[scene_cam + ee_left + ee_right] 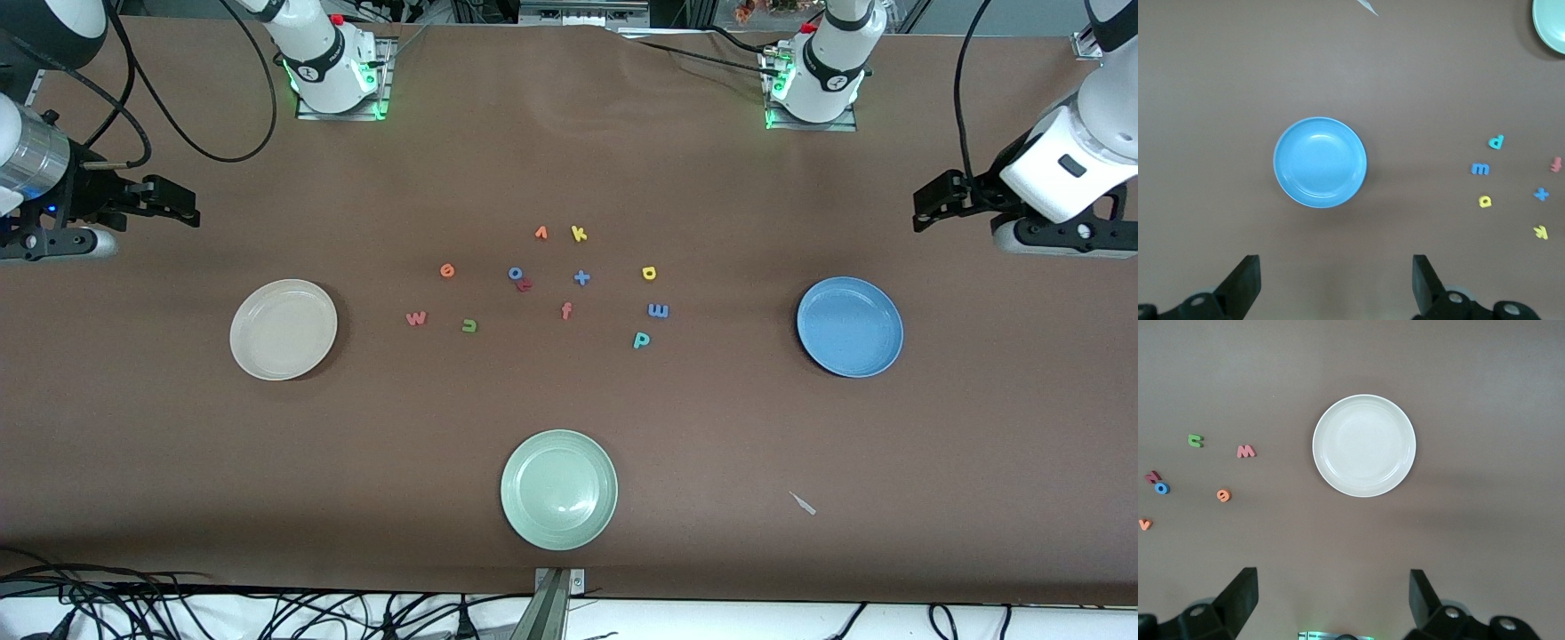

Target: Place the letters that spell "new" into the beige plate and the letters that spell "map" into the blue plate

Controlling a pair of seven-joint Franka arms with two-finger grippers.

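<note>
Glossy blue plate; matt brown table cover.

A pale green plate sits on the brown surface at the edge nearest the front camera. Farther up lie the loose foam letters: an orange "v" just beside a yellow "k", a blue "o" touching a small red letter, a blue cross shape, and a red-orange "f". A small pale scrap lies toward the left arm's end.
</note>
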